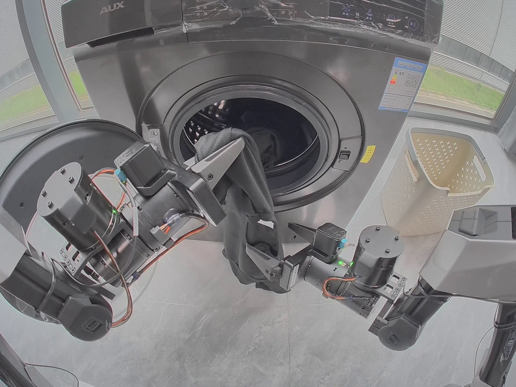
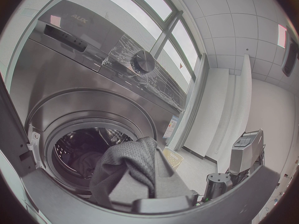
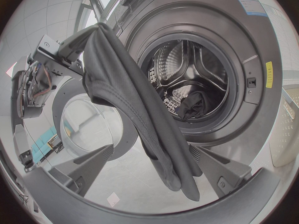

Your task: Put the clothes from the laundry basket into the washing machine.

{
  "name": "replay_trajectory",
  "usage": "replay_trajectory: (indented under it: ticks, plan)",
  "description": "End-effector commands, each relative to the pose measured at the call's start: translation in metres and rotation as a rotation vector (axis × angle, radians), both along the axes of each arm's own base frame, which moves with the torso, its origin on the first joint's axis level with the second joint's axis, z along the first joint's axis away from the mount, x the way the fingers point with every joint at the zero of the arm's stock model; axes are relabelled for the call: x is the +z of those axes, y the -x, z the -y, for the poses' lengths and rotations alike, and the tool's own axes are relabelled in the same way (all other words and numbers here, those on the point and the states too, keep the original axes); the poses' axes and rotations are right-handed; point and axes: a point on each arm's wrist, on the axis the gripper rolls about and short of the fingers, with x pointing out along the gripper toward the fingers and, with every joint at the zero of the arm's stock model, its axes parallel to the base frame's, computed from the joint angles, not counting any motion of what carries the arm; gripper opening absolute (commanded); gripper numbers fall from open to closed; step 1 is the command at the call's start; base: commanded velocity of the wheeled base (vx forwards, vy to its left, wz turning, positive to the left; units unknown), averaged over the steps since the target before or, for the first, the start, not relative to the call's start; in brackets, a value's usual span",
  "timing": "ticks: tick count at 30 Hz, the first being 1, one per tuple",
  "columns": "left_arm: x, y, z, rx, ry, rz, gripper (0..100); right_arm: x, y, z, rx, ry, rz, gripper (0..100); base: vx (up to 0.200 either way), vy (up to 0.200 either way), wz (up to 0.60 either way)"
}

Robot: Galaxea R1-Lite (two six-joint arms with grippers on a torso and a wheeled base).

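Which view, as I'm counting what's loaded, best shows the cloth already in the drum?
Right wrist view: the black cloth lies unobstructed on the drum floor. In the head view the hanging garment hides most of it; in the left wrist view it is a dim dark shape inside.

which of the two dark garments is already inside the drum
The crumpled black garment on the drum floor; the grey garment hangs outside from the left gripper.
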Motion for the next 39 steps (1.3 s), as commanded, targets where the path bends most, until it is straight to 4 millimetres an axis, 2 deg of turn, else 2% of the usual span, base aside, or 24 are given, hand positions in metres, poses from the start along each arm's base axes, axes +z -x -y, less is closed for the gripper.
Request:
replay_trajectory:
  ticks: [1, 5, 6, 10, 22, 33, 34, 39]
  plan:
    - [0.004, 0.001, -0.001, -0.001, 0.011, 0.015, 0, -0.011, -0.017, -0.008, -0.022, 0.0, 0.01, 100, 0.0, 0.0, 0.0]
    - [0.01, 0.005, -0.002, -0.005, 0.023, 0.033, 0, -0.009, -0.028, -0.009, -0.041, -0.009, 0.028, 100, 0.0, 0.0, 0.0]
    - [0.011, 0.007, -0.002, -0.01, 0.026, 0.036, 0, -0.011, -0.037, -0.01, -0.052, -0.007, 0.04, 100, 0.0, 0.0, 0.0]
    - [0.014, 0.011, 0.0, -0.024, 0.031, 0.042, 0, -0.021, -0.05, -0.017, -0.062, -0.005, 0.052, 100, 0.0, 0.0, 0.0]
    - [0.013, 0.014, 0.002, -0.031, 0.03, 0.041, 0, -0.033, -0.07, -0.044, -0.044, -0.046, 0.096, 100, 0.0, 0.0, 0.0]
    - [0.019, 0.017, -0.003, -0.026, 0.041, 0.056, 0, -0.029, -0.086, -0.048, -0.096, -0.098, 0.139, 100, 0.0, 0.0, 0.0]
    - [0.019, 0.017, -0.004, -0.023, 0.041, 0.057, 0, -0.028, -0.086, -0.047, -0.1, -0.1, 0.142, 0, 0.0, 0.0, 0.0]
    - [0.017, 0.011, -0.01, 0.004, 0.038, 0.048, 0, -0.024, -0.091, -0.035, -0.127, -0.102, 0.144, 0, 0.0, 0.0, 0.0]
